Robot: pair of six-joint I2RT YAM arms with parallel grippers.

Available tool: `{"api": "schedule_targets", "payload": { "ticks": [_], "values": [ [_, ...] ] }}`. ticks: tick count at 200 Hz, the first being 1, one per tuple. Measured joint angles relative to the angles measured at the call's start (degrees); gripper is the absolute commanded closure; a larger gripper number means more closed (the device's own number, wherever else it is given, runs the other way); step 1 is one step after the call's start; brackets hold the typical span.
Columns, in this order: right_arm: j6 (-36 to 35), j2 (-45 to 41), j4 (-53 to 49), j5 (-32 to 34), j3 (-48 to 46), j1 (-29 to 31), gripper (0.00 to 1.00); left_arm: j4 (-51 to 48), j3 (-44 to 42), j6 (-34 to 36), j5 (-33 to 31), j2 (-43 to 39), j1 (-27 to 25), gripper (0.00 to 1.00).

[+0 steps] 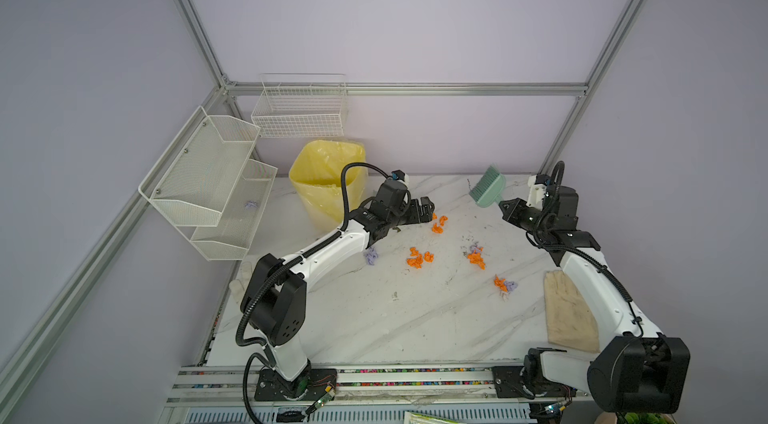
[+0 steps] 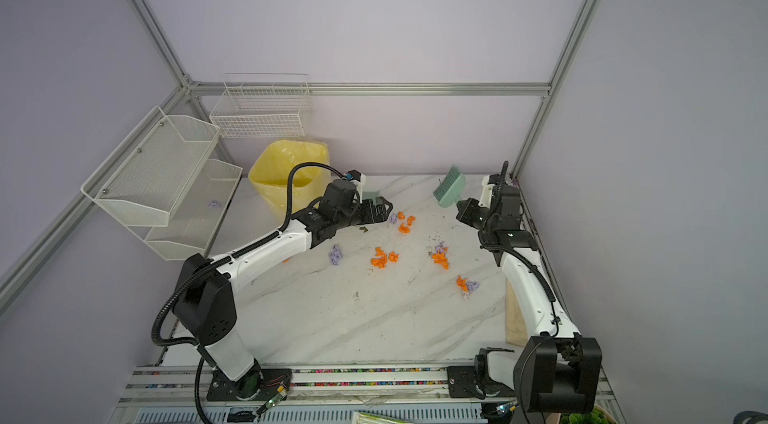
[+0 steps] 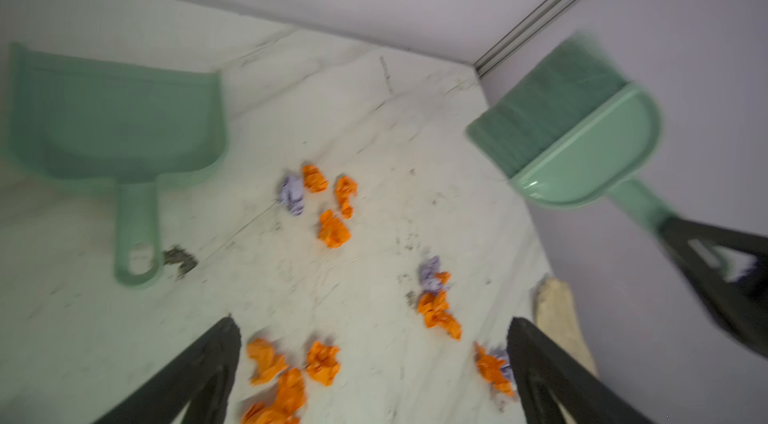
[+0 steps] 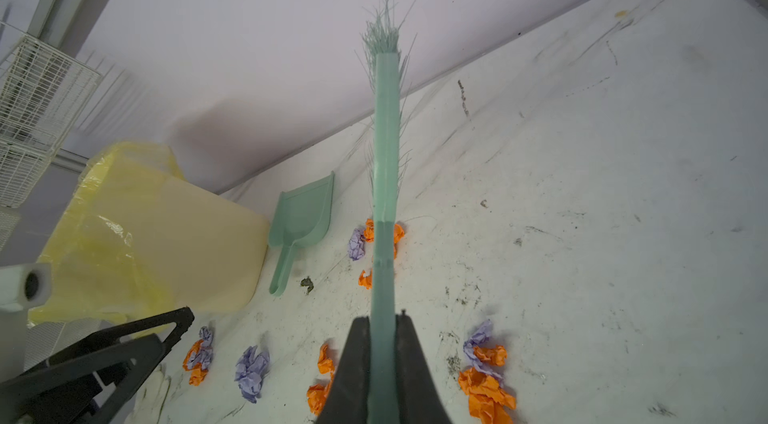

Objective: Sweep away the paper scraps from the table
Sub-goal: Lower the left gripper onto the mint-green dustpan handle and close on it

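Observation:
Orange and lilac paper scraps lie in clusters over the middle of the white marble table: by my left gripper, further forward, and right of centre. My left gripper hangs open over the scraps, holding nothing. A green dustpan lies flat on the table just beyond it, mostly hidden by the arm in both top views. My right gripper is shut on the handle of a green brush, held above the table's back right with its bristles pointing away.
A yellow-lined bin stands at the back left, next to the dustpan. White mesh shelves hang on the left wall and a wire basket on the back wall. A beige cloth lies under the right arm. A dark bit of debris lies by the dustpan handle.

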Motion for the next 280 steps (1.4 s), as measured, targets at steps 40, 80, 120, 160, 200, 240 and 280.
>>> {"api": "schedule_targets", "payload": {
  "ticks": [40, 80, 120, 160, 200, 240, 280],
  "values": [
    [-1.64, -0.92, -1.88, 1.77, 0.20, 0.00, 1.00, -12.39, 5.62, 5.31, -4.33, 6.95, 2.67, 0.00],
    [-2.56, -2.75, -3.48, 2.58, 0.37, 0.00, 1.00, -19.47, 16.70, 7.93, -6.93, 16.59, 5.75, 0.08],
    [-2.95, -3.26, -3.63, 2.71, 0.63, 0.00, 1.00, -21.81, 18.71, 8.83, -8.79, 20.33, 7.58, 0.19],
    [-2.97, -3.26, -3.76, 3.19, 0.63, 0.00, 1.00, -22.82, 19.78, 9.84, -8.92, 22.16, 8.02, 0.39],
    [-3.10, -3.39, -4.39, 3.78, 0.63, 0.00, 1.00, -22.97, 20.94, 10.01, -9.73, 23.30, 8.07, 0.39],
    [-3.15, -4.11, -4.46, 3.96, 0.66, 0.00, 1.00, -22.77, 23.54, 9.99, -9.68, 25.29, 8.37, 0.46],
    [-3.15, -4.11, -4.46, 3.76, 0.72, 0.00, 1.00, -22.67, 24.55, 10.08, -9.81, 26.43, 8.46, 0.50]
  ]
}}
